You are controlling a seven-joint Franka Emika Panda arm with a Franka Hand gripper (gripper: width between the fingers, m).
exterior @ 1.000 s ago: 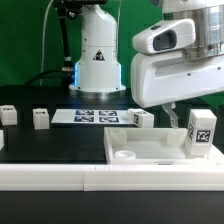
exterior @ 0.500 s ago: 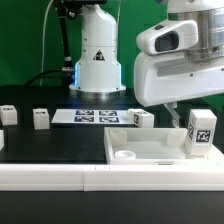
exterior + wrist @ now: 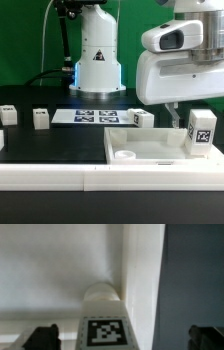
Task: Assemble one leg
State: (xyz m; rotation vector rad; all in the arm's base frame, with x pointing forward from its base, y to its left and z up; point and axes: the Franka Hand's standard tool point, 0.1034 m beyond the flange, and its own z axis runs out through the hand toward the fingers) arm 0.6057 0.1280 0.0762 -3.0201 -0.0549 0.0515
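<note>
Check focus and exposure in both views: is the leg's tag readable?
Exterior view: evenly lit, leg fairly sharp, tag pattern visible though small. Wrist view: soft focus overall, tag blurry yet its pattern shows; fingers are dark silhouettes, white panel bright, near featureless.

The leg [image 3: 200, 134] at four o'clock is white, its tag [image 3: 203, 127] a black-and-white square pattern. The panel [image 3: 160, 146] at five o'clock is plain white on a black bench [image 3: 50, 145]. The marker board [image 3: 95, 116] near the centre is white with black-and-white tags [image 3: 85, 116]. The backdrop [image 3: 25, 40] at eleven o'clock is green; the arm [image 3: 180, 75] is white.
</note>
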